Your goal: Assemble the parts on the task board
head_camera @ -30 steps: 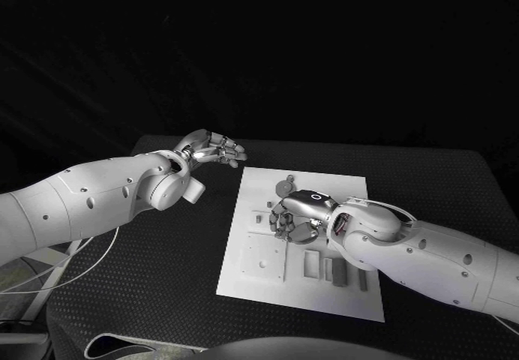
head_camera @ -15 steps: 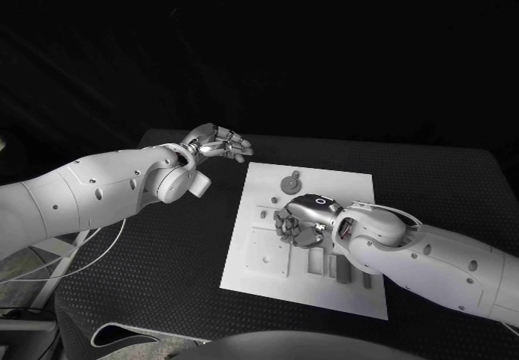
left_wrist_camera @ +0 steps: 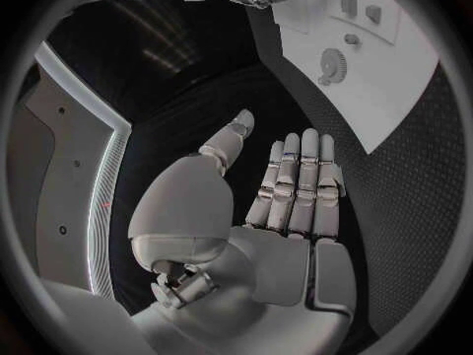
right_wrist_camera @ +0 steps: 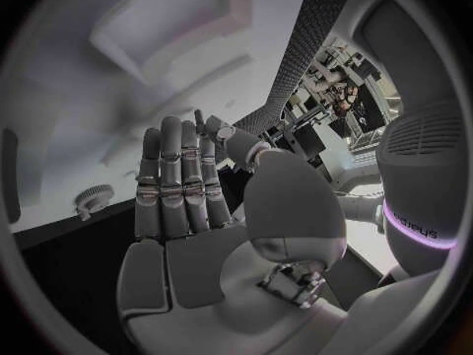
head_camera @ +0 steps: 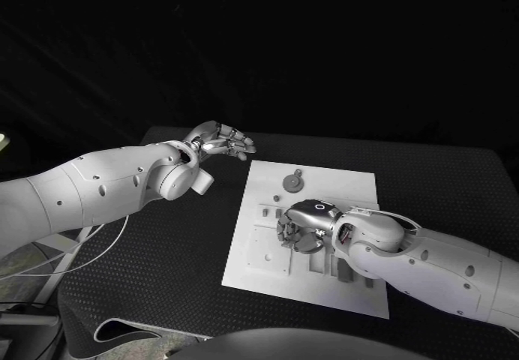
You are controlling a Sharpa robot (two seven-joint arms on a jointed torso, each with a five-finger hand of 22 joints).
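Note:
The white task board (head_camera: 357, 187) lies in the middle of the black table. A round gear-like part (head_camera: 294, 181) sits near its far edge, also seen in the left wrist view as the gear part (left_wrist_camera: 332, 61) and in the right wrist view (right_wrist_camera: 95, 197). Small parts (head_camera: 263, 213) and long slots (head_camera: 313, 262) lie nearer the front. My right hand (head_camera: 301, 226) hovers low over the board's middle, fingers bent and side by side (right_wrist_camera: 182, 181), most likely holding a part. My left hand (head_camera: 222, 141) hangs above the table just beyond the board's far left corner, palm flat (left_wrist_camera: 291, 213), empty.
Black textured table (head_camera: 162, 255) surrounds the board, with wide room on the left and at the far right (head_camera: 443, 180). My right forearm (head_camera: 433, 266) crosses the board's right edge. A white cable (head_camera: 76, 255) hangs off the table's left side.
My right hand has slid slightly towards the near side over the board. The left hand keeps its place by the far left corner. The whole view has shifted a little.

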